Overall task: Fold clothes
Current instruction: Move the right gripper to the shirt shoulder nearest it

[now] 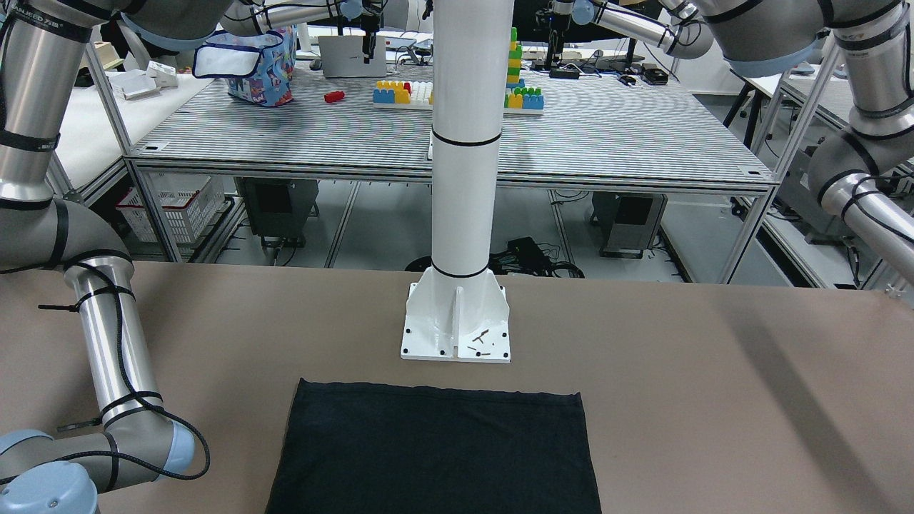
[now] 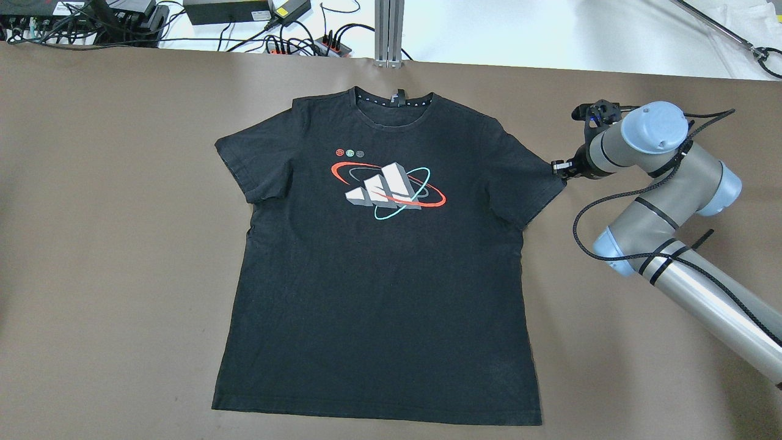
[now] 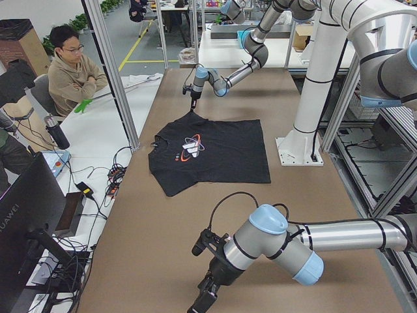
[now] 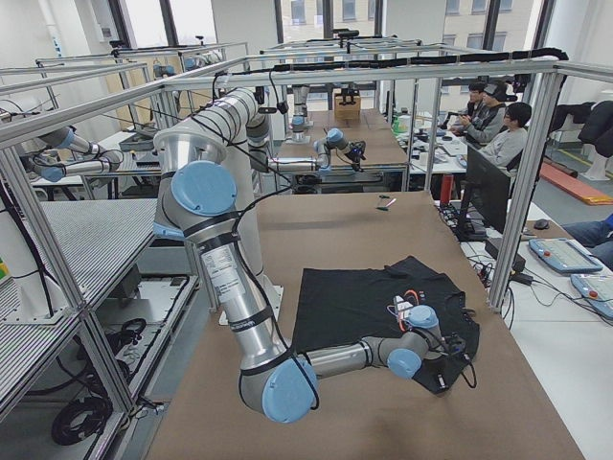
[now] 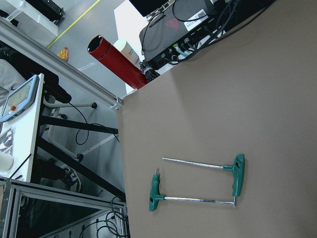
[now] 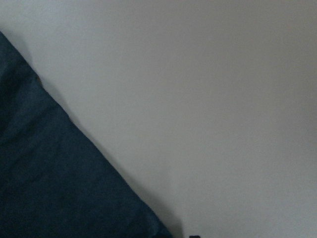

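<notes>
**Now at the sleeve edge: the shirt lies flat and unfolded**

The black T-shirt (image 2: 379,275) lies spread out, print side up, in the middle of the brown table (image 2: 110,244). No fold shows yet, so I judge the task to be at its very start. Its long axis runs from collar (image 2: 394,107) to hem (image 2: 372,417), across the table. The collar points away from the robot, and the hem lies near the base plate (image 1: 455,321) of the white pole.

The right gripper (image 2: 558,170) is low at the outer edge of the sleeve (image 2: 525,183) on the robot's right, touching it or just beside it. I cannot tell whether its fingers are apart or closed. The left gripper (image 3: 203,301) is well apart from the shirt, over bare table near two green-handled T-keys (image 5: 238,172). Its state cannot be told either.

If the fingers catch only the upper layer of the thin sleeve, the fold may come out crooked. If they pull sideways before lifting, the whole shirt may slide and wrinkle, because nothing else holds it down.
</notes>
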Action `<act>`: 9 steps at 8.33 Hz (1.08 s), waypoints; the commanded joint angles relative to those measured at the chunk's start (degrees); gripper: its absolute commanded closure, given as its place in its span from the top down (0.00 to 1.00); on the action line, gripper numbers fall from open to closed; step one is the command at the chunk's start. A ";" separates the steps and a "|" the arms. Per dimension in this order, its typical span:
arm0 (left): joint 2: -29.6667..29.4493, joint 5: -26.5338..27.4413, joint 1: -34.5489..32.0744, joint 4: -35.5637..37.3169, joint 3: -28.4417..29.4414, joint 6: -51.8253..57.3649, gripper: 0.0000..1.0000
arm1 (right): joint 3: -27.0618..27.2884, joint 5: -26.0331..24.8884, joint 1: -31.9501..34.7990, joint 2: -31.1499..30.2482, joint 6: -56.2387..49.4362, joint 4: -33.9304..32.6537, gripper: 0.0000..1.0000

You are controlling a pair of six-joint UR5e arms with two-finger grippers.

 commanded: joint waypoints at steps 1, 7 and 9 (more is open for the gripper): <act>-0.04 -0.08 0.00 -0.03 0.00 -0.19 1.00 | 7.44 0.52 0.00 -0.23 0.66 -2.49 0.00; -0.13 -0.08 0.97 -0.03 -0.08 -1.95 1.00 | 6.18 -5.25 -7.82 12.31 9.37 -14.02 0.00; -0.04 -0.17 0.97 -0.03 0.00 -1.95 1.00 | 2.50 -8.07 -9.75 16.52 13.04 -14.11 0.00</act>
